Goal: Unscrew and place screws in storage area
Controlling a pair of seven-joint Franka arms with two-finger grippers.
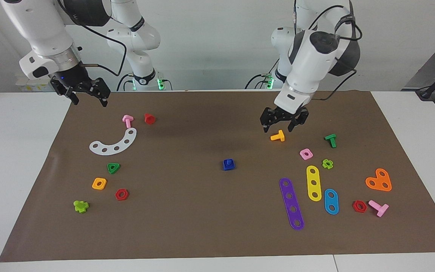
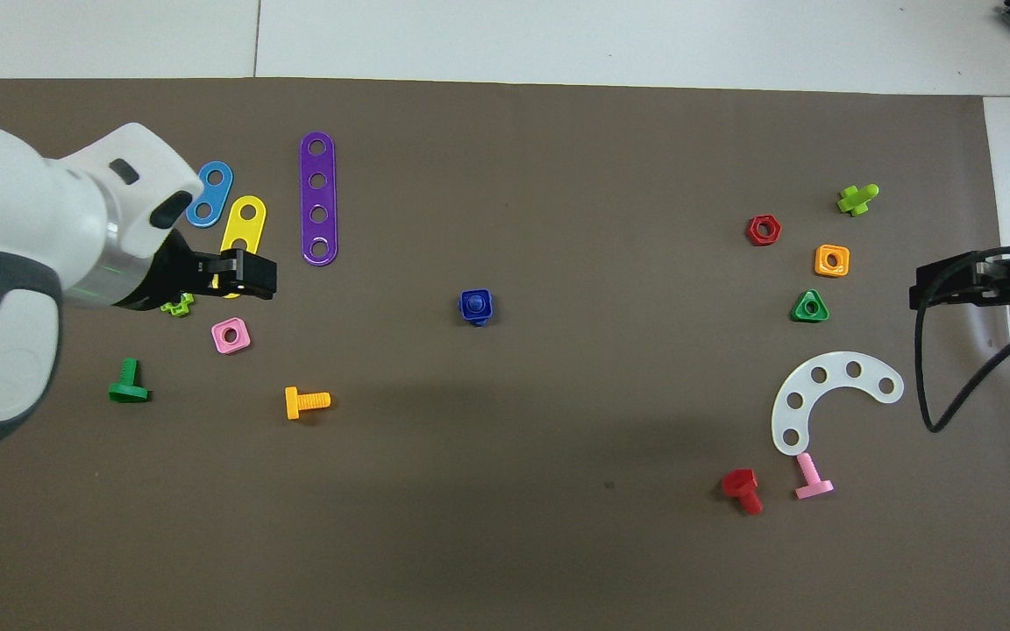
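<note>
Hovering above the mat near the orange bolt [image 1: 278, 136], the left gripper [image 1: 284, 124] hangs with fingers spread and nothing between them; overhead its arm hides part of the yellow strip [image 2: 242, 235] and the light-green nut [image 2: 177, 305]. The right gripper [image 1: 88, 95] waits released and empty over the mat's edge by the storage area [image 1: 89, 166], largely cut off overhead. Farther out at mid-mat sits the dark-blue screw [image 1: 228, 164], upright in its blue square nut, stem end up; its head cannot be made out.
</note>
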